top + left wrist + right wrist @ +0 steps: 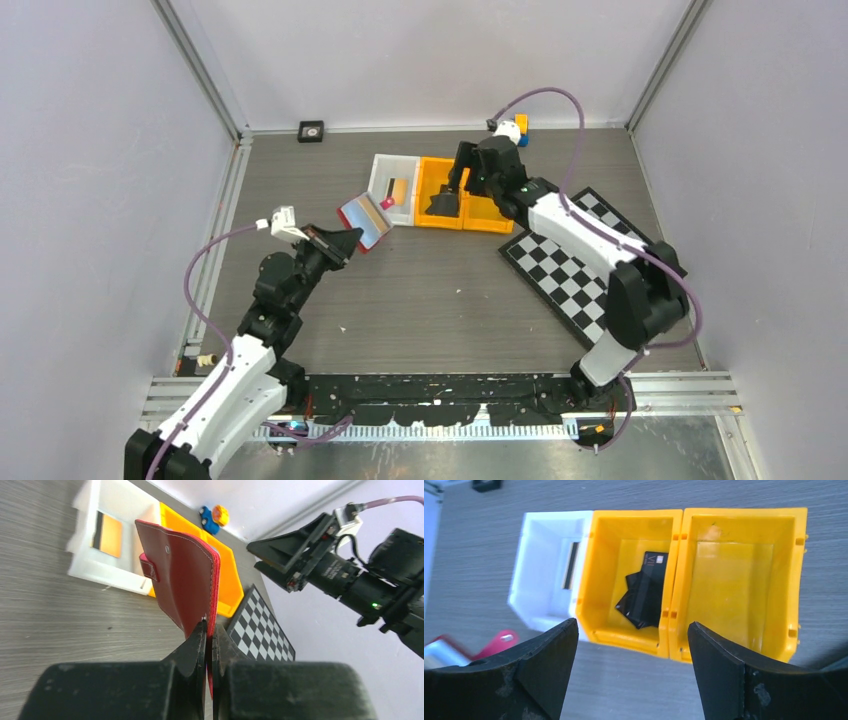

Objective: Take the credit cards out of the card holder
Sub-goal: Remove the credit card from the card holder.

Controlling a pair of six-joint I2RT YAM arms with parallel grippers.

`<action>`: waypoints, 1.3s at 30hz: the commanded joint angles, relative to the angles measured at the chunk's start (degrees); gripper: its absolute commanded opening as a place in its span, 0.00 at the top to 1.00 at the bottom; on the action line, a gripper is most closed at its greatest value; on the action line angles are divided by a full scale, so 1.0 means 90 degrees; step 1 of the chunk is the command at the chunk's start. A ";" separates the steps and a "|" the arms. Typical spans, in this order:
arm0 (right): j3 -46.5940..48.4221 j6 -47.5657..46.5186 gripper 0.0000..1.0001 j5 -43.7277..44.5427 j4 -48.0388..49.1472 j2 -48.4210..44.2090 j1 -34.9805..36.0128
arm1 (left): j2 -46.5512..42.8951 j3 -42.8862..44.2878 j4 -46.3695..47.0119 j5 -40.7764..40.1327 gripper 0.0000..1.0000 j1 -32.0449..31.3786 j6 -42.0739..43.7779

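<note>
The red card holder [363, 222] is clamped by its edge between the shut fingers of the left tool [345, 240]. It is held up off the grey surface [430, 300], at about 10 o'clock from the middle of the surface in the top view. Its pale shiny inside is turned up to the top camera. Its red outside and little snap tab are seen in the left wrist view.

3 small bins are lined up side by side at 12 o'clock. The white bin [382, 168] is at the 9 o'clock end, just beside the card holder. 1 tan credit card [107, 534] with a dark stripe is seen lying in it. The middle yellow bin [605, 570] is touched by the white bin on one side and by the other yellow bin [784, 580] on the other side. Dark credit cards [644, 592] are piled in the middle yellow bin; how many cannot be told.

The right tool [633, 627] is held above the middle yellow bin. Its fingers are spread wide apart and nothing is held between them.

A black and white chequered board [575, 270] is laid flat on the surface at 3 o'clock.
</note>
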 commanded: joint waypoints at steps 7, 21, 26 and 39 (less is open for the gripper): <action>-0.2502 0.0780 0.13 -0.0977 0.0994 -0.2354 0.0041 | 0.1844 0.0721 0.1705 0.1841 1.00 -0.0324 -0.0025; -0.4664 0.1478 0.11 -0.2558 0.4594 -0.2229 -0.0049 | 0.3710 0.1385 0.2772 0.3339 1.00 -0.0761 0.0162; -0.4694 0.1925 0.09 -0.3178 0.5193 -0.1945 -0.0135 | 0.3594 0.1271 0.3212 0.3443 1.00 -0.0753 -0.0126; -0.5437 0.3685 0.08 -0.4082 0.8234 -0.1283 -0.0526 | 0.3078 0.0855 0.3797 0.3227 1.00 -0.0702 -0.0507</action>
